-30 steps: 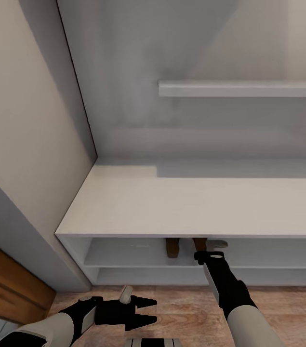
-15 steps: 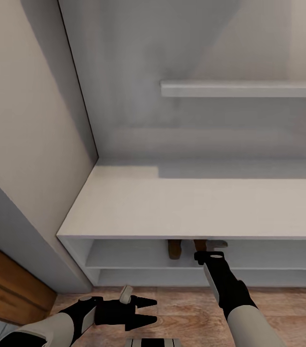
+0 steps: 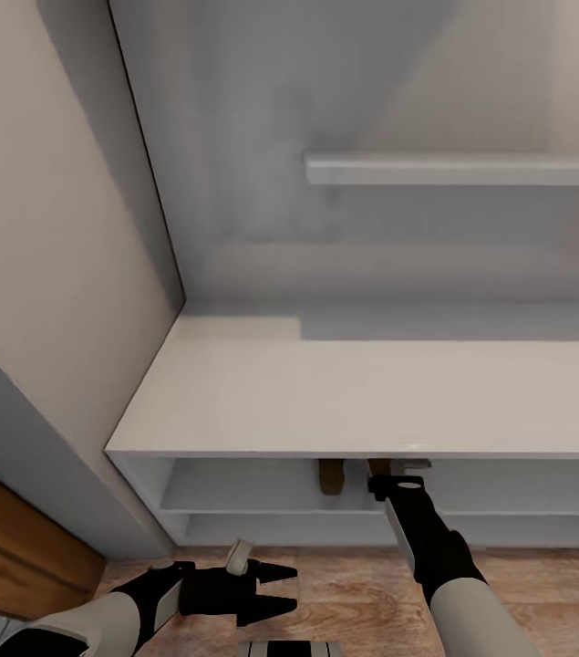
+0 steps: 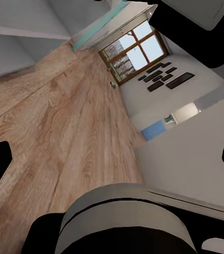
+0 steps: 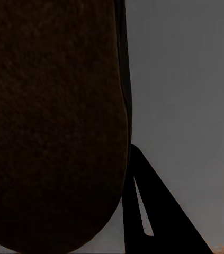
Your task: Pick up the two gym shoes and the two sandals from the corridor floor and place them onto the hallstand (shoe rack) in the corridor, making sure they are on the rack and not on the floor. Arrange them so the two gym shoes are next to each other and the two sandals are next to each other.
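Observation:
The pale grey hallstand (image 3: 371,392) stands before me with its wide bench top, tall back panel and an upper shelf (image 3: 462,169). One brown sandal (image 3: 331,476) lies on the open shelf level under the bench top. My right gripper (image 3: 391,476) reaches into that level, shut on the second sandal (image 3: 378,467). Its dark sole (image 5: 53,121) sits close against a black finger (image 5: 149,211). My left gripper (image 3: 266,591) hangs open over the wood-plank corridor floor (image 3: 353,584), nothing between its fingers. The gym shoes are out of view.
A beige wall (image 3: 34,228) closes the hallstand's left side, with brown wooden trim (image 3: 15,538) low beside it. Down the corridor floor (image 4: 64,121) is a far window (image 4: 135,50).
The head view has shifted slightly, so the bench edge sits a little lower in the picture. Both arms and the sandals hold their places.

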You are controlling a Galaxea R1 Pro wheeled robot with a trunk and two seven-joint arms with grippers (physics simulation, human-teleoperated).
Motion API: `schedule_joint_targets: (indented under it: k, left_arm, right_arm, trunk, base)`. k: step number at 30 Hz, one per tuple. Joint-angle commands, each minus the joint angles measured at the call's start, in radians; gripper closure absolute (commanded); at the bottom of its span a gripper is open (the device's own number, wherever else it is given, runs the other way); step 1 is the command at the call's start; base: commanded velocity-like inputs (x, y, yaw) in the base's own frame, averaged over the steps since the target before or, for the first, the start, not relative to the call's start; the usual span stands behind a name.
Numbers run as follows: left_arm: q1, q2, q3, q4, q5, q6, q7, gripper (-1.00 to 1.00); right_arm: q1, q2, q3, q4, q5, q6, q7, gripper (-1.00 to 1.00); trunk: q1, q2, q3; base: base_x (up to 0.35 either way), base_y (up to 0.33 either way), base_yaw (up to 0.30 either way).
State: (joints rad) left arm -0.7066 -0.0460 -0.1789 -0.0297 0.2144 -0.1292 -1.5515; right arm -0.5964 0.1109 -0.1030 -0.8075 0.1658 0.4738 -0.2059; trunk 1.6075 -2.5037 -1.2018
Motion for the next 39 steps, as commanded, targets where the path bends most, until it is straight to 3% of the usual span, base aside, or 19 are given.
schedule_joint_targets:
  k: [1,13,14,39]
  left_arm:
    - [-0.001,0.000,-0.008,0.001,0.010,-0.010,-0.001,-1.00]
    - [-0.001,0.000,-0.008,0.001,0.010,-0.010,-0.001,-1.00]
    - [-0.001,0.000,-0.008,0.001,0.010,-0.010,-0.001,-1.00]
    - [-0.001,0.000,-0.008,0.001,0.010,-0.010,-0.001,-1.00]
  right_arm:
    - [0.000,0.001,-0.003,-0.001,0.008,0.006,0.002,1.00]
    - [0.000,0.001,-0.003,-0.001,0.008,0.006,0.002,1.00]
    - [0.000,0.001,-0.003,-0.001,0.008,0.006,0.002,-1.00]
    - [0.000,0.001,-0.003,-0.001,0.008,0.006,0.002,-1.00]
  trunk:
    - [0.000,0.000,-0.001]
    - [0.000,0.000,-0.001]
    - [0.000,0.000,-0.001]
    - [0.000,0.000,-0.001]
  base:
    - [0.218,0.000,0.000]
    - [0.033,0.000,0.000]
    - [0.000,0.000,0.000]
    - [0.000,0.000,0.000]
